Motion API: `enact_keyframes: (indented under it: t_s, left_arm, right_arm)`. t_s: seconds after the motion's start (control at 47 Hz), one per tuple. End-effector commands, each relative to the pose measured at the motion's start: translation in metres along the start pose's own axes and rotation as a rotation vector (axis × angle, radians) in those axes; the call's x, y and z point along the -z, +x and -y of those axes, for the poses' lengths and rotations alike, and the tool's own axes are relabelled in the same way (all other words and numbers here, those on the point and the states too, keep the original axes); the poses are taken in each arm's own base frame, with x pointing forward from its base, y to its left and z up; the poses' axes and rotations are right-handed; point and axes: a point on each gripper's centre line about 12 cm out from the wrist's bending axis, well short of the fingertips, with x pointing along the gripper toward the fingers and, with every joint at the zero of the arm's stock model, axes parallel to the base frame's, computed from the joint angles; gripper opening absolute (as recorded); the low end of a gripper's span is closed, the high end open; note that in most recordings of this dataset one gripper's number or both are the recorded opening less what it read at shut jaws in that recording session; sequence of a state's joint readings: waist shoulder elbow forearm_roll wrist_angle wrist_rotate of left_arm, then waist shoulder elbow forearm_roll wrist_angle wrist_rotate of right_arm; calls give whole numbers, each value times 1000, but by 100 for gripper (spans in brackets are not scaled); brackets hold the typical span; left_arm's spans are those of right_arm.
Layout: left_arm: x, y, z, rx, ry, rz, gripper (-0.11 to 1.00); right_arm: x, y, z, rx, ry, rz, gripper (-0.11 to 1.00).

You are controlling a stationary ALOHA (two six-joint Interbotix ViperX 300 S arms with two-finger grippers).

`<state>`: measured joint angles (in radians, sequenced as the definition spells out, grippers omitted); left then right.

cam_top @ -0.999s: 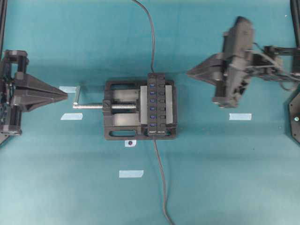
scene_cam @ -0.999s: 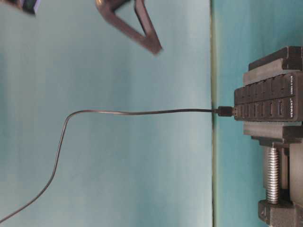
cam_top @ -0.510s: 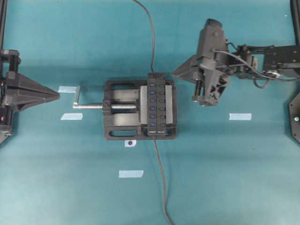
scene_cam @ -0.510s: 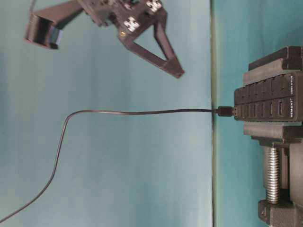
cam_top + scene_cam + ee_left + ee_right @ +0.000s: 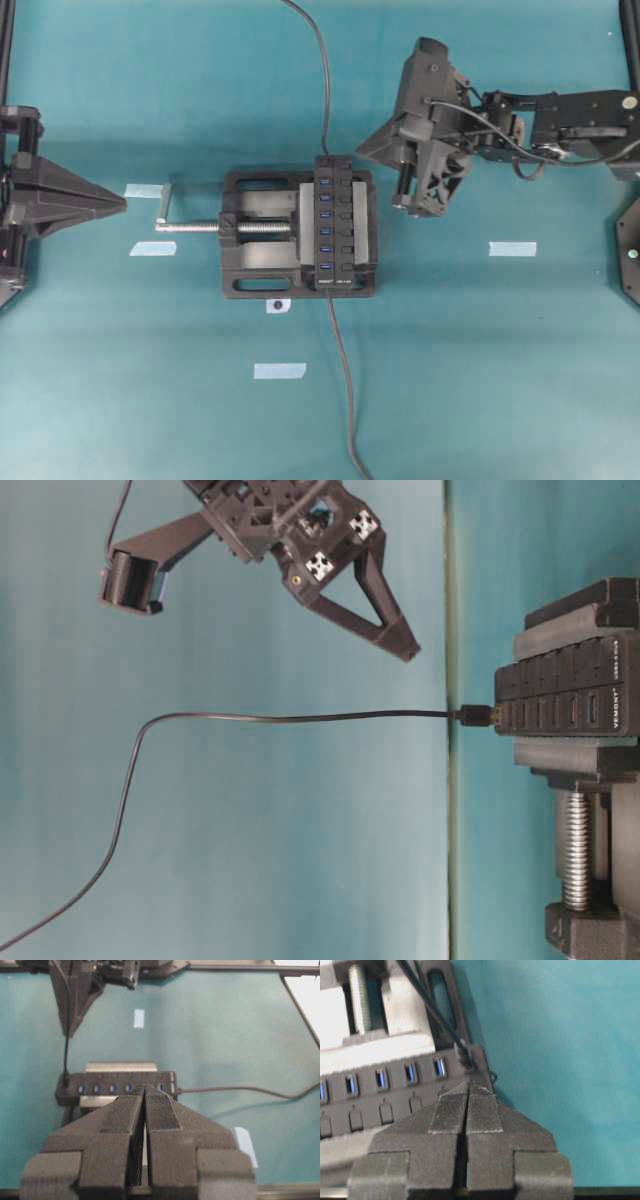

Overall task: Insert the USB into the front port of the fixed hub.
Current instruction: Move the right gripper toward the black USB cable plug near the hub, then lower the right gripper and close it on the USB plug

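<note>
**A:** What changes on the worktop [image 5: 500, 380]?

**B:** The biggest shift is the right arm. A moment ago it hung back near the right edge. Now it reaches in toward the middle, where the bench vise [image 5: 250, 270] clamps the fixed hub [image 5: 325, 225].

**A:** And its claw?

**B:** The right claw [image 5: 365, 153] is pinched fully closed and holds nothing. Its tip hovers just beside the hub's end that faces the top edge of the overhead view. From table level it is left of the hub and clear of it, not touching.

**A:** The other side?

**B:** The left claw [image 5: 122, 203] pulls back slightly toward the left edge. It is also closed tight and empty, well apart from the vise's screw handle.

**A:** Where is the USB?

**B:** The USB [image 5: 474, 717] sits against that same end of the hub, and its thin cable [image 5: 325, 90] trails off toward the top edge. It hasn't moved. I can't tell whether it is seated in a socket there. A thicker cable [image 5: 343, 380] leaves the hub's opposite end.

**A:** So what does this mean for the task?

**B:** I judge this to be the approach. The right claw is closing in on the plug but has to spread before it can take it. No insertion into the front port has started.
</note>
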<state>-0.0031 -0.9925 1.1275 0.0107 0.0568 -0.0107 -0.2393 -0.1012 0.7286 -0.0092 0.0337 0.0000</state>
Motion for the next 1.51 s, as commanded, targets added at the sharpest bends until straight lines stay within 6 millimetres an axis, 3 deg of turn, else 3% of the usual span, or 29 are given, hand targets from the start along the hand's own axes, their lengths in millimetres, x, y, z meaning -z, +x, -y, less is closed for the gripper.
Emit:
enact_keyframes:
  t_s: [0.0,0.447,1.148,1.34,1.488]
  left_arm:
    - [-6,1,0,1,3,14,0]
    - [-7,-1,0,1,3,25,0]
    - [-4,-1,0,1,2,15,0]
    - [0,-1,0,1,2,6,0]
    - [-2,-1,0,1,2,12,0]
  right_arm:
    - [-15,-1,1,3,-9,51,-6]
    - [-13,22,-1,-1,-12,17,-6]
    - [-6,25,0,0,-14,-32,-1]
    - [-8,25,-2,-4,-30,-24,16]
    - [-13,25,-2,-4,-29,-18,51]
